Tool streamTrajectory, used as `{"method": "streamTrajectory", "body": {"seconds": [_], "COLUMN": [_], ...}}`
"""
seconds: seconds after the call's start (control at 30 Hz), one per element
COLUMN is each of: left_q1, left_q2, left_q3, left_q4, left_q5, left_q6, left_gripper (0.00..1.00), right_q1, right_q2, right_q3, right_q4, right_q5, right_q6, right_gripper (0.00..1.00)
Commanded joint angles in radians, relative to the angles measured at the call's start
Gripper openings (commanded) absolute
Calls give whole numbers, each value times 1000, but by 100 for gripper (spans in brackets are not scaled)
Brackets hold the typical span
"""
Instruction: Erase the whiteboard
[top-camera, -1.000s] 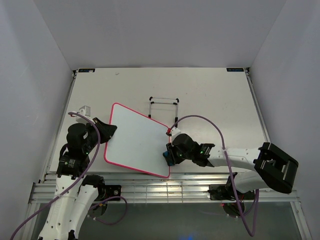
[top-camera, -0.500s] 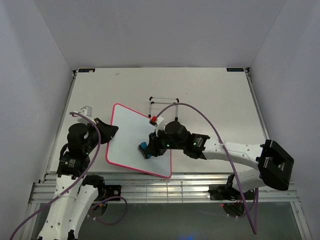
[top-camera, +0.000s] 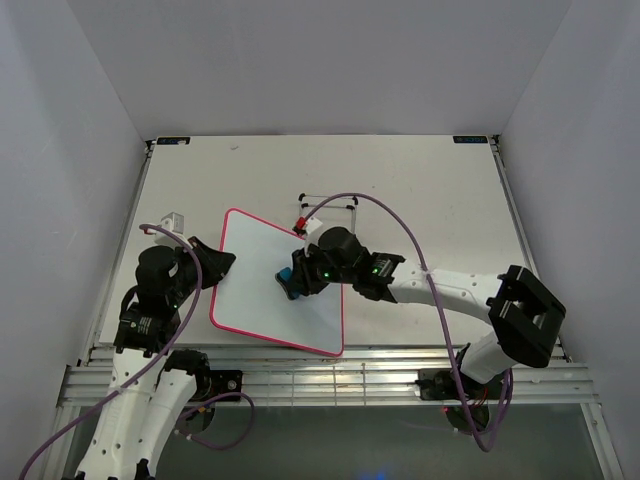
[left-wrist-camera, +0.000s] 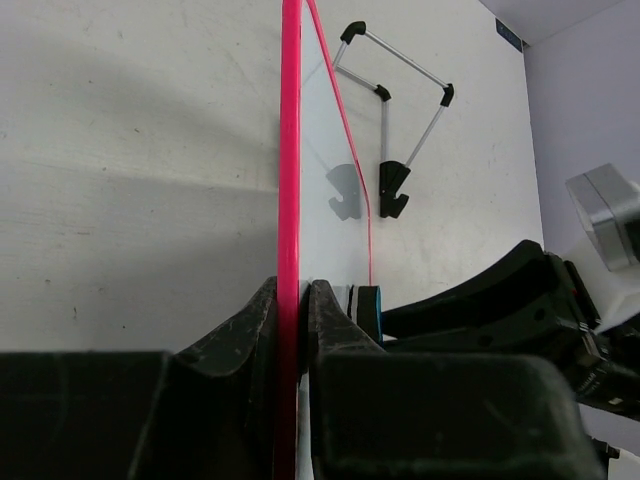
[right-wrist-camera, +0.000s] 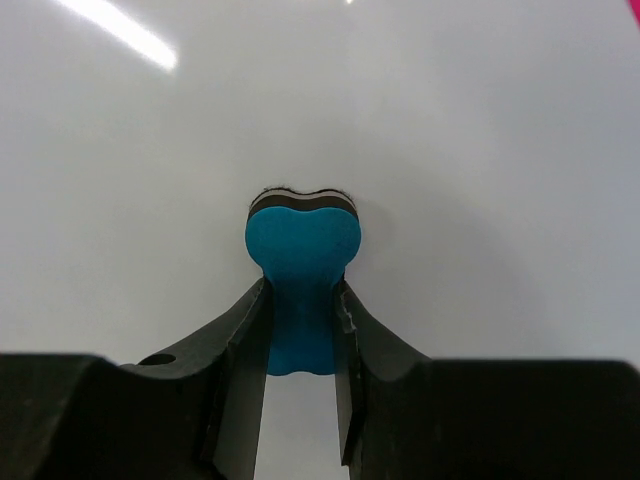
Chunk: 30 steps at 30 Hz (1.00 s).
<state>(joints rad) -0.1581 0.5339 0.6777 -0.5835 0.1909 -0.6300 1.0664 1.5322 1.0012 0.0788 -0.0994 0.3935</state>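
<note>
The whiteboard (top-camera: 262, 300) is held at a slant over the near-left part of the table (top-camera: 430, 190), just in front of the wire stand (top-camera: 328, 203); no marks show on it. The left gripper (left-wrist-camera: 296, 300) is clamped on the board's pink left edge, 1 finger per face; the right gripper (right-wrist-camera: 300, 300) is closed on the blue eraser (right-wrist-camera: 302, 245), pad against the board's centre. Risks: heavy pressure could slide the board out of the clamp; the eraser could twist in its narrow hold; a long stroke could strike the stand.
</note>
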Motion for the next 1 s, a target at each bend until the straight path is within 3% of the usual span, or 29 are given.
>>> {"method": "streamTrajectory", "body": {"seconds": [0.0, 0.13, 0.3, 0.43, 0.63, 0.77, 0.97], "left_q1": [-8, -8, -8, -8, -8, -8, -8], "left_q2": [-8, -14, -9, -8, 9, 9, -2], "left_q3": [0, 0, 0, 2, 0, 2, 0], "left_q4": [-7, -7, -7, -7, -7, -7, -9], "left_q5": [10, 13, 13, 12, 16, 12, 25], "left_q6": [58, 59, 58, 59, 59, 56, 59], "left_gripper": [0, 0, 0, 0, 0, 0, 0], "right_q1": [-46, -146, -171, -137, -10, 56, 64], "right_q2": [23, -23, -17, -14, 58, 152, 256], "right_q3": [-116, -240, -198, -165, 46, 215, 418], "right_q4": [-165, -163, -165, 103, 193, 116, -80], "right_q5": [86, 118, 52, -205, -267, -220, -16], "right_q6": [-15, -13, -30, 33, 77, 51, -16], "right_gripper": [8, 9, 9, 8, 8, 8, 8]}}
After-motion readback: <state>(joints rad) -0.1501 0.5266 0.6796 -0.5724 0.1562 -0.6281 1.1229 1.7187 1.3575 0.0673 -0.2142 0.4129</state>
